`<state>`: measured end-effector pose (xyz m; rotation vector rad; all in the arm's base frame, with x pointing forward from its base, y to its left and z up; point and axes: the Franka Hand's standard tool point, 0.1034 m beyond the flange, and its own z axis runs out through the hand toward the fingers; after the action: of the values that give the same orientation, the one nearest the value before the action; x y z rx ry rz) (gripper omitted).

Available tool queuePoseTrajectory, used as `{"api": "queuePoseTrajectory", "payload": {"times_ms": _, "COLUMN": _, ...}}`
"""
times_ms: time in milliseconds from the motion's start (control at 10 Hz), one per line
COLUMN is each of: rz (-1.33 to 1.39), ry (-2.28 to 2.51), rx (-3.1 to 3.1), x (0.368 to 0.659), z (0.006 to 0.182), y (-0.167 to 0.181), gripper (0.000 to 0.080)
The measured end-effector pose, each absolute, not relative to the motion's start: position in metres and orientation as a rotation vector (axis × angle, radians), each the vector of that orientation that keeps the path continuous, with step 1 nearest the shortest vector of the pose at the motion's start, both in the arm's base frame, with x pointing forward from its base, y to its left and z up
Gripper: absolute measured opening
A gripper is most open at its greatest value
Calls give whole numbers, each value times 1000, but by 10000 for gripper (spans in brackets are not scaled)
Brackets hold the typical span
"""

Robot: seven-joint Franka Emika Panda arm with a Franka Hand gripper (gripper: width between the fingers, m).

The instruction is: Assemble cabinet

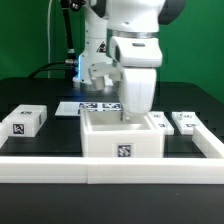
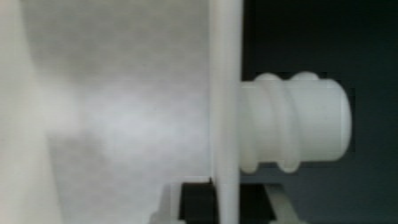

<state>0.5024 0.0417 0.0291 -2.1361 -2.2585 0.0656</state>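
The cabinet box (image 1: 122, 140), a large white open-topped unit with a tag on its front, stands at the table's middle. My gripper (image 1: 130, 115) reaches down into its top, and the fingertips are visible there in the exterior view. In the wrist view a thin white wall (image 2: 222, 90) of the cabinet runs between my dark finger pads (image 2: 192, 200). The gripper (image 2: 226, 202) is shut on that wall. A ribbed white knob (image 2: 299, 120) sticks out from the wall's far side. A broad white face (image 2: 98, 110) fills the other side.
A tagged white block (image 1: 25, 121) lies at the exterior view's left. Two smaller tagged blocks (image 1: 186, 122) (image 1: 158, 120) lie at its right. The marker board (image 1: 92, 107) lies behind the cabinet. A low white rail (image 1: 60, 166) runs along the front and right side.
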Motion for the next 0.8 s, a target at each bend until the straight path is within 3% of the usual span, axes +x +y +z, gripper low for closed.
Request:
{"api": "queuePoseTrajectory", "payload": {"times_ms": 500, "rz": 28, "ry": -2160, "rx": -2233, "x": 517, "z": 22, "y": 101, "gripper": 38}}
{"api": "queuePoseTrajectory", "payload": {"times_ms": 800, "rz": 31, "ry": -2179, "rx": -2214, "x": 518, "z": 22, "y": 114, "gripper": 38}}
